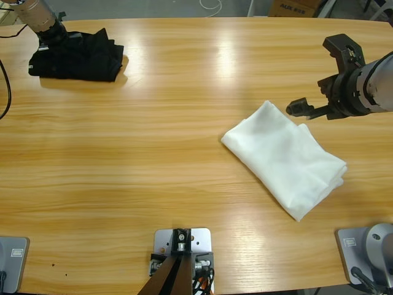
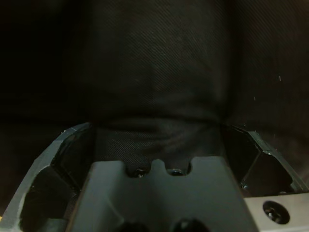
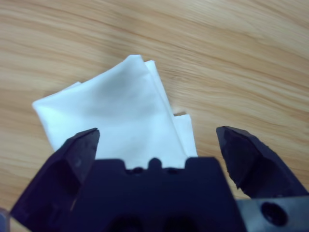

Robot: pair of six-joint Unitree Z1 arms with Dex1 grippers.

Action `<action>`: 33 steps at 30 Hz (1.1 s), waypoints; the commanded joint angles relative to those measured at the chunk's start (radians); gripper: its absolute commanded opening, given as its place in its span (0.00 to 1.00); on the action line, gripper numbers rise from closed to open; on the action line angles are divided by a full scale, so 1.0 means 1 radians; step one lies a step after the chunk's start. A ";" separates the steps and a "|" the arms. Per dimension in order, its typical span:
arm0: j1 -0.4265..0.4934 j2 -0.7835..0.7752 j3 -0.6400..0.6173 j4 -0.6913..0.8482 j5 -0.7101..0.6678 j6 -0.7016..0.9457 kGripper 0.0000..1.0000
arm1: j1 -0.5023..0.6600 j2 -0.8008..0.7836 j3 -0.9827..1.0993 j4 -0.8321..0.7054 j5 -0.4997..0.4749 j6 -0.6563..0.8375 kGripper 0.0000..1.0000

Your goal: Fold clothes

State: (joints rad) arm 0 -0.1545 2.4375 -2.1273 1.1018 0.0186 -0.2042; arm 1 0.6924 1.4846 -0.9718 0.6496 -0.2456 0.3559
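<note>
The clothes, a white T-shirt (image 1: 282, 157) folded into a compact slanted rectangle, lie on the right half of the wooden table. My right gripper (image 1: 319, 77) hovers just beyond the shirt's far right edge, open, with nothing between its jaws. In the right wrist view the folded shirt (image 3: 116, 106) lies below and ahead of the spread right gripper (image 3: 159, 135), with layered edges showing at one corner. My left gripper (image 1: 52, 44) is at the far left corner, down on a black folded garment (image 1: 80, 55). Black cloth (image 2: 154, 63) fills the left wrist view, and the left gripper (image 2: 157, 140) stands open against it.
Bare wooden table (image 1: 141, 153) stretches between the black garment and the white shirt. The table's far edge runs close behind both arms. A dark cable (image 1: 5, 86) hangs along the left edge.
</note>
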 commanded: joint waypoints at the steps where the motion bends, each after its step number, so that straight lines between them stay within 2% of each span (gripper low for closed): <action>1: -0.141 -0.007 0.235 -0.010 -0.101 0.296 1.00 | -0.016 0.026 0.012 -0.011 0.005 -0.011 1.00; 7: -0.356 -0.244 0.713 -0.330 -0.106 0.437 1.00 | -0.017 -0.001 0.034 -0.011 0.000 -0.010 1.00; 12: -0.494 -0.325 0.922 -0.368 -0.169 0.623 1.00 | -0.017 -0.024 0.035 -0.011 -0.006 -0.011 1.00; 15: -0.602 -0.392 1.051 -0.458 -0.189 0.863 1.00 | -0.017 -0.034 0.044 -0.011 -0.006 -0.011 1.00; 16: -0.618 -0.403 1.072 -0.470 -0.188 0.873 1.00 | -0.017 -0.038 0.047 -0.011 -0.006 -0.011 1.00; 22: -0.653 -0.461 1.126 -0.474 -0.177 0.915 1.00 | -0.017 -0.093 0.068 -0.011 -0.008 -0.009 1.00; 26: -0.599 -0.548 1.099 -0.476 -0.179 0.847 1.00 | -0.017 -0.132 0.086 -0.009 -0.018 -0.009 1.00; 31: -0.583 -0.694 0.919 -0.475 -0.209 0.657 1.00 | -0.016 -0.166 0.088 0.000 -0.020 -0.011 1.00; 33: -0.590 -0.709 0.837 -0.476 -0.279 0.559 1.00 | -0.016 -0.175 0.088 0.006 -0.006 -0.028 1.00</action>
State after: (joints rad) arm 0 -0.7542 1.8418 -1.1066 0.6280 -0.1580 0.5648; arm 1 0.6834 1.3608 -0.9193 0.6469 -0.2490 0.3553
